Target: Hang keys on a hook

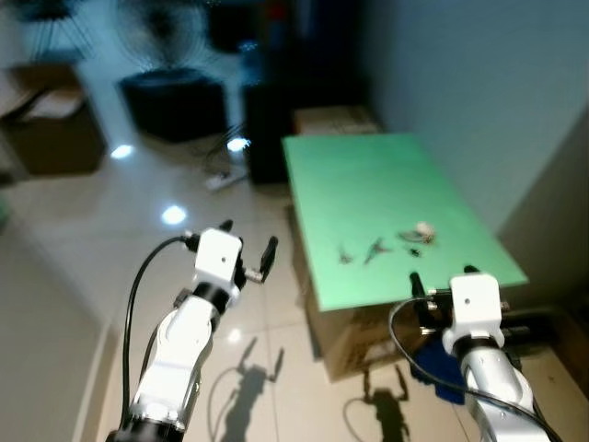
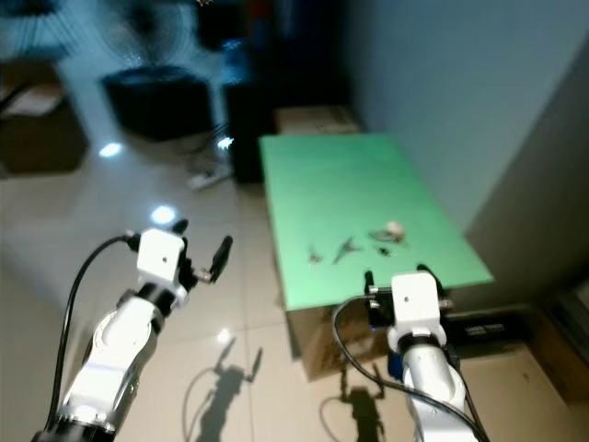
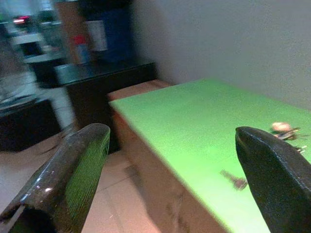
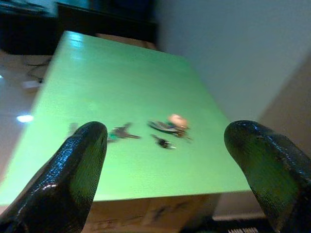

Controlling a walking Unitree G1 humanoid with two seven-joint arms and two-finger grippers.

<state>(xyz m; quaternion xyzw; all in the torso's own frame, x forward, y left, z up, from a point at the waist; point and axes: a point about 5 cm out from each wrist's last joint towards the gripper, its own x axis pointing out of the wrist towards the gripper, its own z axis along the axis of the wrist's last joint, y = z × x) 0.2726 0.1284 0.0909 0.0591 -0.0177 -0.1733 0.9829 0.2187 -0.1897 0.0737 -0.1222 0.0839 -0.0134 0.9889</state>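
Observation:
A key bunch with a pale tag (image 1: 419,232) lies on the green tabletop (image 1: 368,175) near its front right part. Two loose keys (image 1: 373,249) lie just to its left; the wrist views show the bunch (image 4: 170,125) and a loose key (image 3: 233,179) too. My right gripper (image 1: 443,276) hovers open at the table's front edge, short of the keys, with nothing between its fingers (image 4: 68,179). Over the floor to the left of the table, my left gripper (image 1: 247,239) is raised and open, and empty as well.
The green top rests on a cardboard box (image 1: 345,341). A grey wall (image 1: 497,92) runs along the table's right side. Beyond it stand a dark cabinet (image 1: 175,101), a fan (image 1: 161,37) and a brown box (image 1: 55,133). A power strip (image 1: 224,178) lies on the glossy tiles.

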